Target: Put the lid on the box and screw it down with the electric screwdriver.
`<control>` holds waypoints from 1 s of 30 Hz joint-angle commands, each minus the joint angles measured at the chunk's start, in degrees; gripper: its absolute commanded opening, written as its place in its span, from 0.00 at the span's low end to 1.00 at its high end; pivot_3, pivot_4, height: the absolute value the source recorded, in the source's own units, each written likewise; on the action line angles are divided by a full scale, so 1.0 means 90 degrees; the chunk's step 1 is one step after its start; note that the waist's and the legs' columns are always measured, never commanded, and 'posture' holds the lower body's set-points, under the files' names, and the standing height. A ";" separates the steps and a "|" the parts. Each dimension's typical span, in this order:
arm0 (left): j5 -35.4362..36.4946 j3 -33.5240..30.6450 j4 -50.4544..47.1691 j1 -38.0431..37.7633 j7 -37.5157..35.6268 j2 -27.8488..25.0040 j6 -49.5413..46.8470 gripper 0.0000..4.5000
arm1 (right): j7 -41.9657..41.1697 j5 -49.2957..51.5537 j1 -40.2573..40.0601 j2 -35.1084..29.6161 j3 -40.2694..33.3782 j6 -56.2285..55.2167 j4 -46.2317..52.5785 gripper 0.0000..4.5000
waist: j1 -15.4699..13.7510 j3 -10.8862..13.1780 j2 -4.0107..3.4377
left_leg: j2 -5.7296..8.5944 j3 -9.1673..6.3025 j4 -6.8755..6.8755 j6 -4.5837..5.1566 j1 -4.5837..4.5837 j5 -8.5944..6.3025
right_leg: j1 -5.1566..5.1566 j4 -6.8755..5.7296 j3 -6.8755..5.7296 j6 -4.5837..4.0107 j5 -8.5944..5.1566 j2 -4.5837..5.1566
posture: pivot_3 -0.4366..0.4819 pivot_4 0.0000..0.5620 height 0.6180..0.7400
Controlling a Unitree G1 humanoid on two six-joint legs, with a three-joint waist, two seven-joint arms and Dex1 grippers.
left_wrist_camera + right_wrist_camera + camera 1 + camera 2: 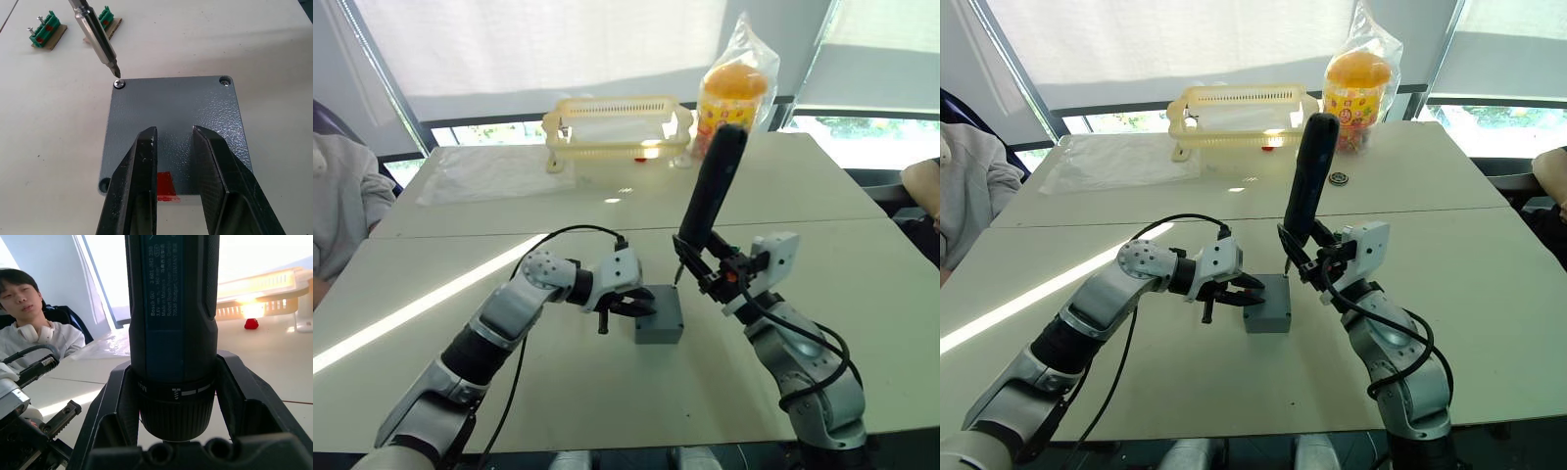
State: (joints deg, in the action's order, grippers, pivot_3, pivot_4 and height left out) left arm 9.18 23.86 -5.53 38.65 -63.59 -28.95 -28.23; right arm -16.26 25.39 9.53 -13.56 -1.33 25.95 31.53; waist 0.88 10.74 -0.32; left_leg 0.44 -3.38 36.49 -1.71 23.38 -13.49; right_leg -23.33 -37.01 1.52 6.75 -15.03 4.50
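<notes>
The grey lid (pixel 171 107) lies on the grey box (pixel 659 329) at the middle of the table, and a red part (pixel 165 186) shows on the box's left side. My left gripper (pixel 625 307) reaches over the lid from the left, its fingers (pixel 142 166) a little apart with nothing between them. My right gripper (pixel 720 274) is shut on the black electric screwdriver (pixel 713 191), which stands tilted above the box. Its metal bit (pixel 100 41) points down at a screw (pixel 119 83) in one far corner of the lid, almost touching it.
A yellow slotted basket (pixel 617 122) and an orange jar in a plastic bag (pixel 734 93) stand at the table's far side, beside a clear plastic sheet (pixel 489 171). Two green terminal blocks (pixel 46 32) lie past the box. A person (pixel 342 206) sits at the left.
</notes>
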 commanded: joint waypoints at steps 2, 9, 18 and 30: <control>-0.0175 0.0170 0.0066 -0.0097 -0.0023 -0.0075 -0.0075 0.25 | -0.0080 0.0006 0.0041 0.0052 -0.0032 -0.0315 0.0183 0.40 | 0.0000 0.0000 0.0000 | 0.0000 0.0000 0.0000 0.0000 0.0000 0.0000 | 0.0000 0.0000 0.0000 0.0000 0.0000 0.0000 | 0.48 0.27 1.00; -0.0167 0.0169 0.0038 -0.0105 -0.0024 -0.0084 -0.0103 0.25 | -0.0122 -0.0083 0.0024 0.0086 -0.0034 -0.0440 0.0014 0.40 | 0.0000 0.0000 0.0000 | 0.0000 0.0000 0.0000 0.0000 0.0000 0.0000 | 0.0000 0.0000 0.0000 0.0000 0.0000 0.0000 | 0.48 0.27 1.00; -0.0166 0.0162 0.0043 -0.0103 -0.0008 -0.0076 -0.0119 0.25 | -0.0178 -0.0206 -0.0062 0.0144 0.0057 -0.0546 -0.0166 0.40 | 0.0002 -0.0001 0.0002 | 0.0000 0.0000 0.0000 0.0000 0.0000 0.0000 | 0.0000 0.0000 0.0000 0.0000 0.0000 0.0000 | 0.48 0.27 1.00; -0.0169 0.0165 0.0109 -0.0081 0.0014 -0.0032 -0.0134 0.25 | -0.0460 -0.0745 -0.0167 0.0132 0.0420 -0.1179 -0.0860 0.40 | 0.0008 -0.0029 0.0039 | -0.0001 0.0000 -0.0001 0.0000 -0.0012 0.0000 | 0.0012 0.0000 0.0000 -0.0001 -0.0001 -0.0002 | 0.48 0.27 1.00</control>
State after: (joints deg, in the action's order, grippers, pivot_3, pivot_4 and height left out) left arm 9.00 23.92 -5.13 38.66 -63.48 -28.86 -28.59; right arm -19.93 19.25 8.94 -12.51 1.70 15.66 24.78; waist 0.95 10.48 0.02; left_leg 0.43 -3.38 36.48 -1.72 23.26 -13.49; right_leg -23.21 -37.01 1.51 6.74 -15.04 4.48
